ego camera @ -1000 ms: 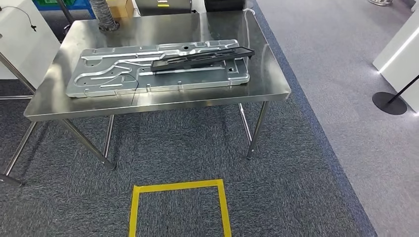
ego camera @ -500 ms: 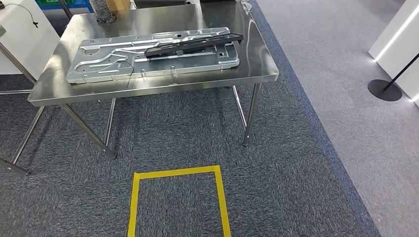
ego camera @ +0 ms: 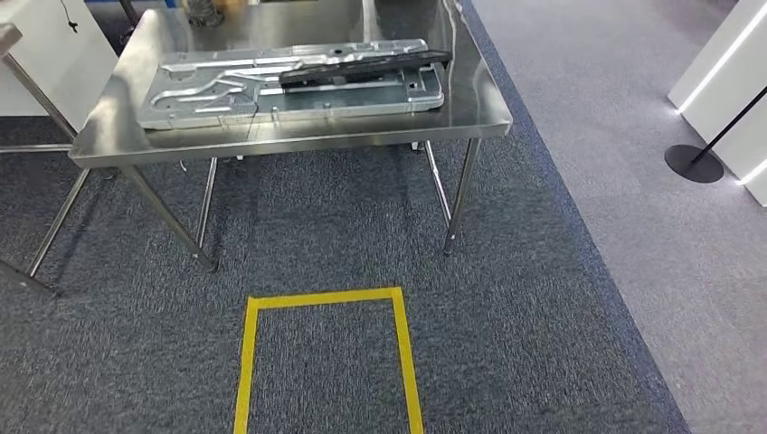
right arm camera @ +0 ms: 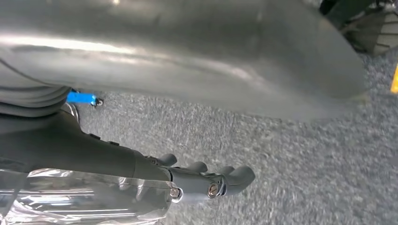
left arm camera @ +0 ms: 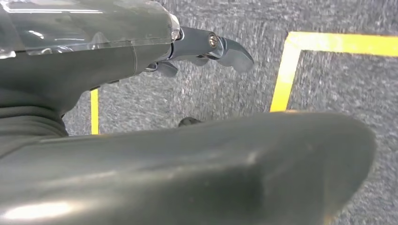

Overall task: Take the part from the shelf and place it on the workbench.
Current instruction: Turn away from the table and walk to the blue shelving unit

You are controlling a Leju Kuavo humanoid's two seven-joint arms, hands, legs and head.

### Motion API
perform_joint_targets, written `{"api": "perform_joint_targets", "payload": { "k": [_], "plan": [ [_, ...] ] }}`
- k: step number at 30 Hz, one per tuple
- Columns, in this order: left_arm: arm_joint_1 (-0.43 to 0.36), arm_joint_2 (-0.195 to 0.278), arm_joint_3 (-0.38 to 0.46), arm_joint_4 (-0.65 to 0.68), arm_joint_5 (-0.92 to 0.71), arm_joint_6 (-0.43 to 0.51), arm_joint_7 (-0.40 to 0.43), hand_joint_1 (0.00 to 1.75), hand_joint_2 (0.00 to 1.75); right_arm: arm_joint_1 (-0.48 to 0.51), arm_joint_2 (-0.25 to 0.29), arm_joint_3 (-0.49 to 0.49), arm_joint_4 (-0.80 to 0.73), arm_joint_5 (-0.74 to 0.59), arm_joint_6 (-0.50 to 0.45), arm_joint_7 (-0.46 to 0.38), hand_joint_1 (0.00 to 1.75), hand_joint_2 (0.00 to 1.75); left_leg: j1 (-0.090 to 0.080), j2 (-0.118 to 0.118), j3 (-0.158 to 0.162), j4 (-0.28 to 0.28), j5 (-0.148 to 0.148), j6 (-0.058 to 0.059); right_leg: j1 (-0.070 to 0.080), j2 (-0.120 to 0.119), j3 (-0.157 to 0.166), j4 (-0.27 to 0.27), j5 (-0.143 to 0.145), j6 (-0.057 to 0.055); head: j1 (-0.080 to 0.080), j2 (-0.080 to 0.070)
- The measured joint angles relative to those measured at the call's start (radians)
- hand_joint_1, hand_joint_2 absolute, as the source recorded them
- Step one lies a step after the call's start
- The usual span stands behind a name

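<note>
A long black part [ego camera: 362, 65] lies along the far side of a large silver stamped metal plate [ego camera: 226, 95] on the steel workbench [ego camera: 470, 104], at the top of the head view. My left hand [left arm camera: 141, 56] hangs over the grey carpet with its fingers [left arm camera: 230, 47] stretched out and nothing in it. My right hand [right arm camera: 122, 157] also hangs over the carpet, its fingers [right arm camera: 234, 178] slightly bent and apart, holding nothing. Both hands are far from the workbench.
A yellow tape square [ego camera: 326, 297] marks the carpet in front of the workbench, and its tape [left arm camera: 281, 79] lies under my left hand. A black stanchion base [ego camera: 694, 163] and a white unit [ego camera: 724, 72] stand at the right. A white cabinet [ego camera: 36, 63] stands at the left.
The whole picture has shifted: workbench and yellow square now sit higher in the head view, so the camera has moved. The black part and the plate lie as before.
</note>
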Motion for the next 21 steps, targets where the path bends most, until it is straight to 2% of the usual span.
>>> {"api": "perform_joint_targets", "payload": {
  "k": [3,4,5,6,8,9,10,13,14,16,18,19,20,21],
  "plan": [
    [0.000,0.000,0.000,0.000,0.000,0.000,0.002,0.00,0.00,0.002,-0.001,0.000,0.002,0.000,0.002,-0.003,0.00,0.00,-0.004,0.002,-0.019,0.007,0.010,0.010,-0.003,0.001,-0.076,0.192,-0.109,0.007,0.000,0.000],
    [0.000,0.000,0.000,0.000,0.000,-0.001,0.001,0.00,0.00,0.002,-0.001,0.000,0.003,-0.001,0.003,-0.006,0.00,0.00,-0.006,0.003,-0.025,0.013,0.012,0.010,-0.003,0.001,-0.089,0.234,-0.122,0.008,0.000,0.000],
    [0.000,0.000,0.000,0.000,-0.001,-0.002,0.001,0.00,0.00,0.003,-0.001,0.000,0.003,-0.003,0.004,-0.009,0.00,0.00,-0.007,0.003,-0.032,0.019,0.012,0.010,-0.003,0.001,-0.084,0.238,-0.115,0.008,0.000,0.000],
    [0.000,0.000,0.000,0.000,-0.001,-0.004,0.000,0.00,0.00,0.003,-0.001,-0.001,0.003,-0.006,0.004,-0.011,0.00,0.00,-0.007,0.002,-0.036,0.026,0.011,0.009,-0.003,0.001,-0.058,0.202,-0.092,0.007,0.000,0.000],
    [0.000,-0.001,0.000,0.000,-0.003,-0.008,-0.002,0.00,0.00,0.001,-0.002,-0.002,0.003,-0.013,0.006,-0.015,0.00,0.00,-0.008,0.001,-0.044,0.040,0.007,0.004,-0.001,0.001,0.021,0.066,-0.039,0.000,0.000,0.000],
    [-0.001,-0.001,0.000,0.000,-0.004,-0.010,-0.003,0.00,0.00,0.000,-0.002,-0.004,0.003,-0.019,0.007,-0.017,0.00,0.00,-0.010,0.001,-0.048,0.048,0.005,0.000,0.000,0.001,0.049,0.013,-0.025,-0.005,0.000,0.000],
    [-0.001,-0.001,0.000,0.000,-0.005,-0.012,-0.005,0.00,0.00,-0.001,-0.003,-0.007,0.003,-0.026,0.007,-0.015,0.00,0.00,-0.011,0.001,-0.053,0.054,0.004,-0.004,0.001,0.001,0.062,-0.017,-0.022,-0.010,0.000,0.000],
    [-0.002,-0.001,-0.001,0.000,-0.010,-0.015,-0.008,0.00,0.00,0.001,-0.003,-0.022,0.003,-0.046,0.011,0.004,0.00,1.31,-0.011,0.000,-0.062,0.063,0.002,-0.016,0.001,0.002,0.059,-0.029,-0.022,-0.025,0.000,0.000],
    [-0.002,-0.001,-0.001,0.000,-0.011,-0.015,-0.008,0.00,0.00,0.001,-0.002,-0.026,0.003,-0.050,0.013,0.012,0.00,1.75,-0.010,-0.001,-0.067,0.074,-0.007,-0.022,-0.001,0.001,0.059,-0.032,-0.019,-0.031,0.000,0.000],
    [-0.003,-0.001,-0.001,0.000,-0.015,-0.014,-0.006,0.00,0.00,0.001,-0.002,-0.033,0.004,-0.054,0.018,0.028,0.00,1.75,-0.004,-0.004,-0.101,0.153,-0.058,-0.036,-0.006,0.000,0.058,-0.037,-0.013,-0.041,0.000,0.000],
    [-0.002,-0.001,-0.002,0.000,-0.018,-0.012,0.000,0.00,0.00,0.000,-0.003,-0.039,0.004,-0.057,0.018,0.056,0.00,1.75,0.005,-0.005,-0.162,0.289,-0.123,-0.050,-0.006,-0.001,0.053,-0.037,-0.010,-0.046,0.000,0.000],
    [-0.001,-0.001,-0.002,0.000,-0.018,-0.010,0.004,0.00,0.00,0.000,-0.003,-0.042,0.004,-0.058,0.017,0.077,0.00,1.75,0.011,-0.005,-0.183,0.337,-0.138,-0.057,-0.006,-0.001,0.051,-0.037,-0.009,-0.047,0.000,0.000],
    [0.000,-0.001,-0.002,0.000,-0.019,-0.007,0.008,0.00,0.00,0.001,-0.003,-0.045,0.004,-0.058,0.015,0.099,0.00,1.75,0.017,-0.005,-0.188,0.351,-0.134,-0.065,-0.007,-0.001,0.049,-0.036,-0.008,-0.047,0.000,0.000],
    [0.000,-0.001,-0.002,0.000,-0.019,-0.005,0.011,0.00,0.00,0.001,-0.002,-0.048,0.004,-0.058,0.014,0.118,0.00,1.75,0.023,-0.005,-0.170,0.320,-0.110,-0.072,-0.009,0.000,0.049,-0.034,-0.007,-0.046,0.000,0.000]
  ]
}}
